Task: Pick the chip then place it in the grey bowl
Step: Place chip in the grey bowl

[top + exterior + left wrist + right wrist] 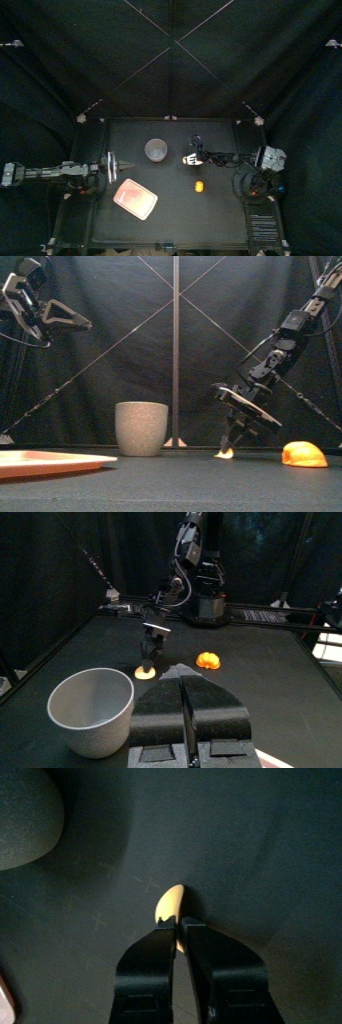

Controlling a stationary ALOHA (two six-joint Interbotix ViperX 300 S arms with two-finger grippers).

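Pinching the chip by its near end with my right gripper nearly closed, I hold it low at the worktop, near and right of the grey bowl, its long axis in line with my jaws

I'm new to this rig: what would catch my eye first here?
The right gripper is down at the table's middle, its fingers pinched on a small yellow chip. Close by, on the left arm's side, stands the tall grey cup. An orange toy lies nearer the table's front.
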